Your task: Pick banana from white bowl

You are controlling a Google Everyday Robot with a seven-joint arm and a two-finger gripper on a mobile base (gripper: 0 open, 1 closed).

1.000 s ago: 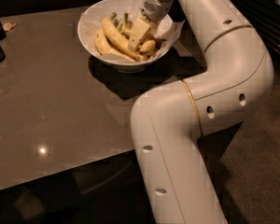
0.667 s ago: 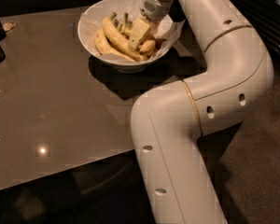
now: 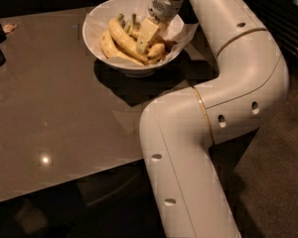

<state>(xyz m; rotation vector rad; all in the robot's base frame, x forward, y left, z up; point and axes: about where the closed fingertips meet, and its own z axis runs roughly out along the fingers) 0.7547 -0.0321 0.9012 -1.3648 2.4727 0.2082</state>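
Gripper: lowered into the bowl, tip among the fruit right of centre. It is shut; whether it is holding anything cannot be told.

Banana: short, brown-marked, lying in the right part of the bowl, touching or just beside the gripper's tip; which cannot be told.

Long bananas: at least 2, left of the gripper, green stems towards the far rim.

Bowl: white, paper-lined, on the table near its far right corner.

Arm: bends over the table's right edge.
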